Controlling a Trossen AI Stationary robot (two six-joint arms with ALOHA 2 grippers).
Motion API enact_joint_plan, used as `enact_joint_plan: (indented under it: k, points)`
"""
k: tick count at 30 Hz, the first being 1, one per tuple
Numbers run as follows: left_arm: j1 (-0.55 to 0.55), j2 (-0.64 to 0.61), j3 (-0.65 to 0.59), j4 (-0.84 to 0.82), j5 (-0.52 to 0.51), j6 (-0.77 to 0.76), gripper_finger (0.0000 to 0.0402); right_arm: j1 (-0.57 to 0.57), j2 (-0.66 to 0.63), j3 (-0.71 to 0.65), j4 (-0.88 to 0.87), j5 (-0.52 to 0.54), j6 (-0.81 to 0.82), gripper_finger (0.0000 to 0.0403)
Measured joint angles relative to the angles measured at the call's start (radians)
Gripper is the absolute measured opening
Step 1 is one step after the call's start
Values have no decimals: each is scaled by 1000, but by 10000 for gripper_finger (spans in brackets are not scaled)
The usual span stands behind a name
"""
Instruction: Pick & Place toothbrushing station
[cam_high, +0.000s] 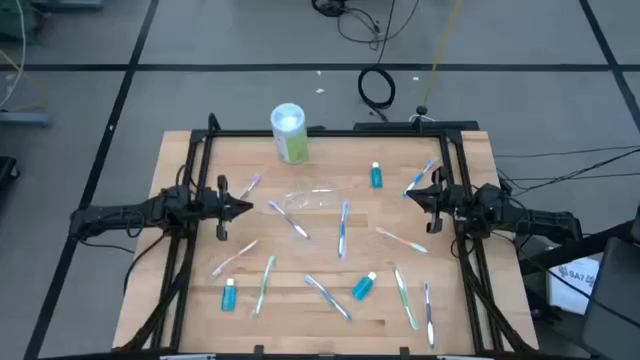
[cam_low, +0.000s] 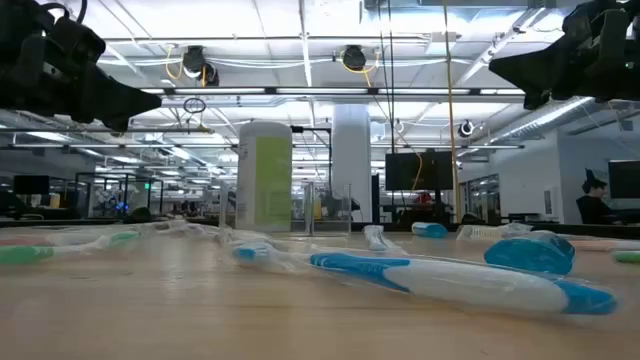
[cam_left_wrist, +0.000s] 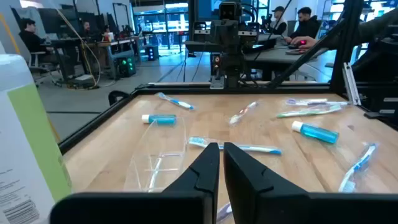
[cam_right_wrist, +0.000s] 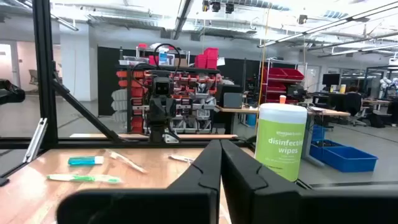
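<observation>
Several slim toothbrushes lie flat and scattered on the wooden table, among them a blue-white one (cam_high: 343, 228) at the middle and a green one (cam_high: 265, 283) near the front. Three teal white-capped tubes lie at the far right (cam_high: 376, 176), front left (cam_high: 229, 296) and front middle (cam_high: 364, 286). A clear plastic container (cam_high: 318, 200) lies at the middle; it also shows in the left wrist view (cam_left_wrist: 158, 163). My left gripper (cam_high: 245, 208) is shut and empty above the left side. My right gripper (cam_high: 410, 195) is shut and empty above the right side. Both hang well above the tabletop in the low view.
A tall green-and-white wipes canister (cam_high: 289, 133) stands upright at the table's far edge, left of the middle. A black frame (cam_high: 330, 131) runs along the far edge and both sides. Cables lie on the floor beyond the table. People sit at desks in the room behind.
</observation>
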Motion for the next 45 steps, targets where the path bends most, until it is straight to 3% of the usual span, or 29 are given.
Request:
enact_joint_plan:
  k: [17,36,45]
  points:
    - [0,0,0,-10,0,-85,31,0,0,0,0,0,-78,4]
    - [0,2,15,-18,-162,-121,31,0,6,0,59,0,-73,4]
    - [0,147,156,-164,-219,-172,31,0,126,0,167,60,-51,4]
